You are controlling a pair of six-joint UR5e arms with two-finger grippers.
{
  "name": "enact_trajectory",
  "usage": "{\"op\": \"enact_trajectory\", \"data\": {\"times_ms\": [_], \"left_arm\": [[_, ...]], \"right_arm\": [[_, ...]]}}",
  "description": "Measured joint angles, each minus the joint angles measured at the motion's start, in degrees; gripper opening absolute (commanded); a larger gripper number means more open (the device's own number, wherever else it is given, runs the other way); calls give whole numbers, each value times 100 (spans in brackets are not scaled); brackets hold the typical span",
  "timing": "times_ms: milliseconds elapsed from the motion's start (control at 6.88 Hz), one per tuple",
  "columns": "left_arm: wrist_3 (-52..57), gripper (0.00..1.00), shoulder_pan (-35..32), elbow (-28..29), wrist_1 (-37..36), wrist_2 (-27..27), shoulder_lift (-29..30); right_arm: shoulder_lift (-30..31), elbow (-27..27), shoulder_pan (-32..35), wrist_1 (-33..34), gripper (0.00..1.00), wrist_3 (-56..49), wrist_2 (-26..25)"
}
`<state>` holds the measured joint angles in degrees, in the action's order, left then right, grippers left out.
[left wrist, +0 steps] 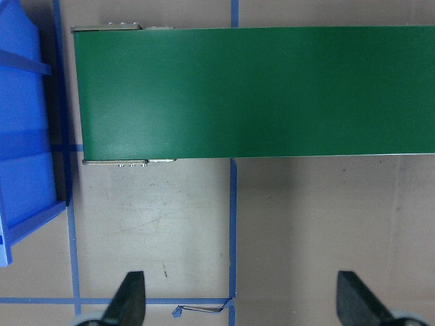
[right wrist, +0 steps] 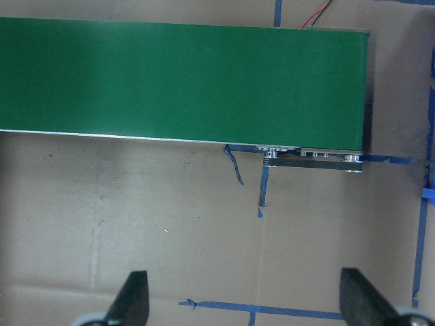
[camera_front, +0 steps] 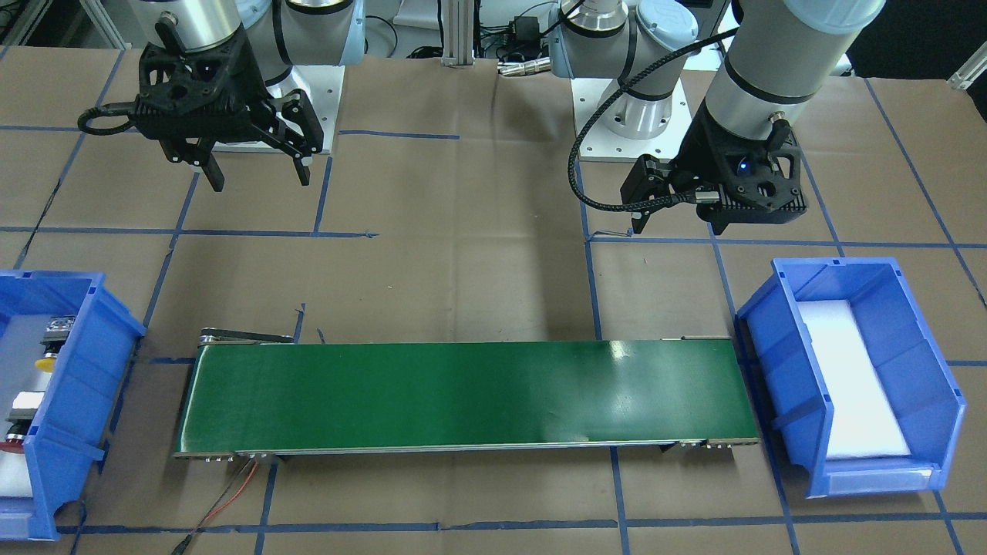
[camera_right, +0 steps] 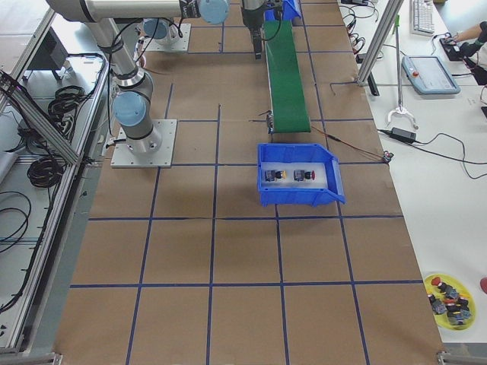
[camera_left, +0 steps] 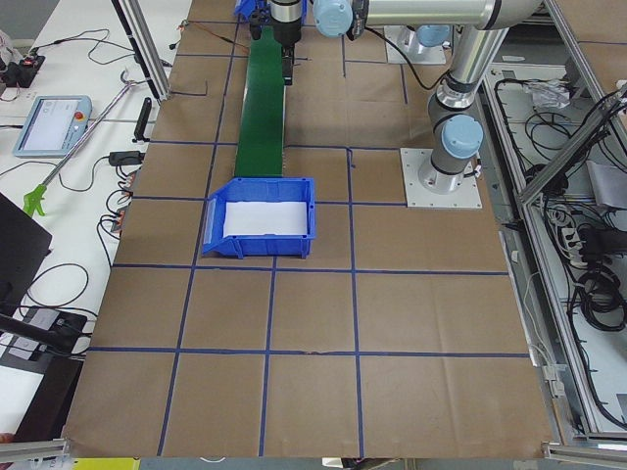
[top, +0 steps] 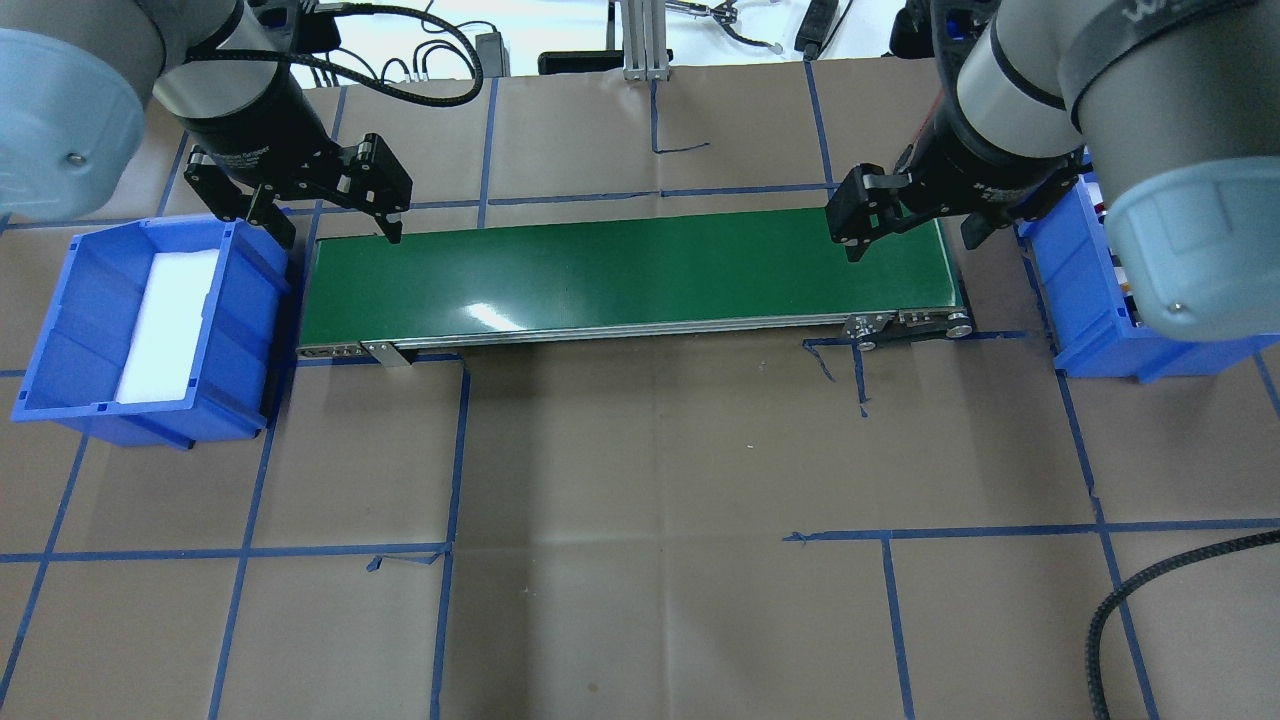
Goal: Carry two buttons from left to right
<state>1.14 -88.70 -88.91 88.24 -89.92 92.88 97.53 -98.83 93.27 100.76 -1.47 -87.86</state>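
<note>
Two buttons lie on white foam in the blue bin (camera_front: pixel 69 385) on my right side: a yellow-capped button (camera_front: pixel 48 361) and a red-capped button (camera_front: pixel 15 436). From the right exterior view they show side by side, the yellow button (camera_right: pixel 272 176) and the red button (camera_right: pixel 303 176). My right gripper (top: pixel 915 240) hangs open and empty over the table beside the near end of the green conveyor belt (top: pixel 630 270). My left gripper (top: pixel 335 228) is open and empty over the table by the belt's other end, beside the left blue bin (top: pixel 60 330), which holds only white foam.
Brown paper with blue tape lines covers the table. Red and black wires (camera_front: pixel 231 493) trail from the belt's right-arm end. A yellow dish (camera_right: pixel 449 296) with several spare buttons sits at the table's far corner. A person's hand (camera_right: pixel 478 32) is at a side bench.
</note>
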Motion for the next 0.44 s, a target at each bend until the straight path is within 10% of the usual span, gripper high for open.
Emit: {"op": "enact_trajectory", "data": {"times_ms": [436], "left_arm": [[0, 100, -2, -31, 0, -7, -23]], "right_arm": [[77, 1, -2, 93, 100, -10, -6]]}}
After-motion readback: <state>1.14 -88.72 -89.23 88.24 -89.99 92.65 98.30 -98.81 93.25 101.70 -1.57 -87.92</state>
